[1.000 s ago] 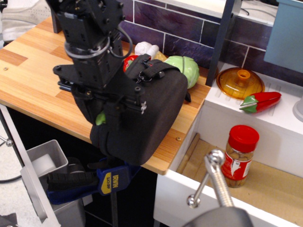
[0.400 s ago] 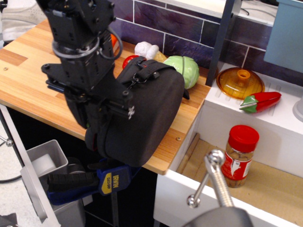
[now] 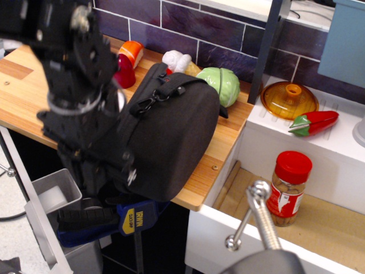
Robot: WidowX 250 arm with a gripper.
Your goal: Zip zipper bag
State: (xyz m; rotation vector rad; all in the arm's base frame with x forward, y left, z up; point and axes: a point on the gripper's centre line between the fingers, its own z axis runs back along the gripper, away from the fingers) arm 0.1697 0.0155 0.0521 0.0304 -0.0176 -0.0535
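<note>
The zipper bag [image 3: 177,131], a large black boxy fabric case, stands on its side at the front edge of the wooden counter [image 3: 28,91]. Its strap and clips [image 3: 153,98] lie across its top. My gripper [image 3: 105,174] hangs from the black arm at the bag's lower left corner, pressed against the zipper edge, over the counter's front edge. Its fingers merge with the black fabric, so I cannot see whether they are open or shut. The lime-green pull tab is hidden.
Toy foods sit behind the bag: a green cabbage [image 3: 225,84], a white piece [image 3: 175,59], an orange-and-white piece [image 3: 131,50]. An orange lid [image 3: 289,98] and a red pepper [image 3: 313,121] lie on the white shelf at right. A red-capped jar [image 3: 290,185] stands in the open drawer. A blue clamp [image 3: 134,216] grips the counter edge.
My gripper has moved down and to the left along the bag's edge. The green pull tab seen by the fingers a second ago no longer shows. The bag has shifted slightly.
</note>
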